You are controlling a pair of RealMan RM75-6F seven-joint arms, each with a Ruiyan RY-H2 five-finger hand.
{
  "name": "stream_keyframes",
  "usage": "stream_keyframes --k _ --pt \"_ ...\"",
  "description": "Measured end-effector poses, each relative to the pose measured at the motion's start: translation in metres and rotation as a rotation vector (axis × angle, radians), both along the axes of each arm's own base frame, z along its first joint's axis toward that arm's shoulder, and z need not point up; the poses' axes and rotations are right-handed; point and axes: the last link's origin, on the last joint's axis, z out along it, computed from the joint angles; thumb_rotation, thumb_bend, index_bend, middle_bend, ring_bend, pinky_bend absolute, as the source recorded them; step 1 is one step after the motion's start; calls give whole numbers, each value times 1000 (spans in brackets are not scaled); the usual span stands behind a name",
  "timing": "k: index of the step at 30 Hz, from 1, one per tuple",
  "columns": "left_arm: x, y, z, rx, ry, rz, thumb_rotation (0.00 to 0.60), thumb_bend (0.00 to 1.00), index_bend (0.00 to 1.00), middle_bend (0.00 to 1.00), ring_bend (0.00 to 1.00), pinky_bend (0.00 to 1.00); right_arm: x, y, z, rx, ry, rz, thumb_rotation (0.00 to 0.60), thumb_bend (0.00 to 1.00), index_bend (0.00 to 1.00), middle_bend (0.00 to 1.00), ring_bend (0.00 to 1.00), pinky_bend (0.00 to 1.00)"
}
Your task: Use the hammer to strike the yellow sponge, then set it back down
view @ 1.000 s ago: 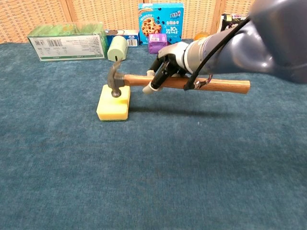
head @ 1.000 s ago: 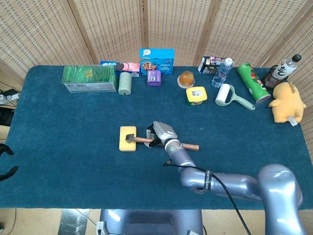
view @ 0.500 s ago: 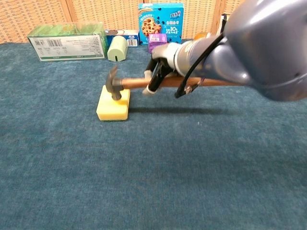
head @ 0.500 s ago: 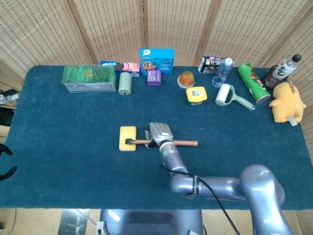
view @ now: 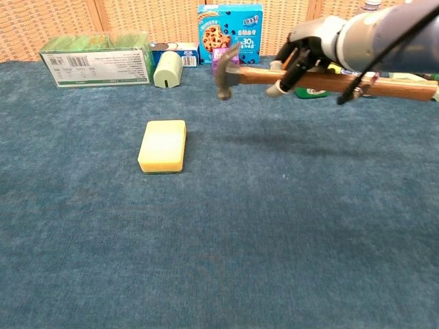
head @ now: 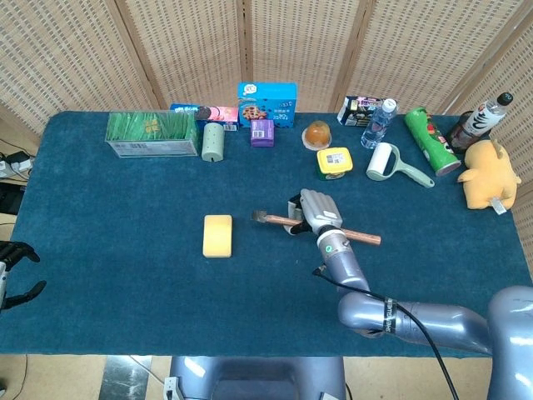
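Note:
The yellow sponge (head: 217, 235) (view: 162, 145) lies flat on the blue tablecloth, left of centre, with nothing touching it. My right hand (head: 317, 211) (view: 304, 45) grips the hammer (head: 321, 228) (view: 302, 75) by its wooden handle, near the head. The hammer is level and raised above the table, its metal head (view: 225, 64) pointing left, to the right of the sponge and well apart from it. At the far left edge of the head view my left hand (head: 15, 268) is held above table level, fingers partly curled and nothing in it that I can see.
Along the back edge stand a green box (head: 151, 133), a pale green roll (head: 213, 142), a cookie box (head: 267, 102), a purple carton (head: 261, 132), a yellow-lidded tub (head: 334, 162), a lint roller (head: 387, 163), a green can (head: 430, 139), bottles and a yellow plush toy (head: 488, 175).
The hammer head has lifted off the sponge. My right hand has carried the hammer up and to the right, away from the sponge. The left hand has crept slightly into view.

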Motion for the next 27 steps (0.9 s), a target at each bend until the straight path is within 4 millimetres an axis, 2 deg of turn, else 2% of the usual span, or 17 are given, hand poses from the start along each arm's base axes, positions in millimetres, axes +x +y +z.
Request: stream_keyframes --k 3,12,18,27 --pt "2 0 -2 -6 -2 -3 600 225 459 365 264 186 -17 5 0 1 44 3 600 394 885 1000 1000 994" --pt "5 -3 -3 -12 0 -1 600 225 460 366 264 186 -49 14 -9 24 164 41 600 394 885 1000 1000 982" --pt "5 -5 -5 -18 -1 6 600 225 459 366 264 186 -68 15 -15 37 210 28 600 393 885 1000 1000 968" --pt "7 -4 -8 -26 -4 1 600 225 459 366 264 186 -89 15 -12 22 251 11 600 394 864 1000 1000 934"
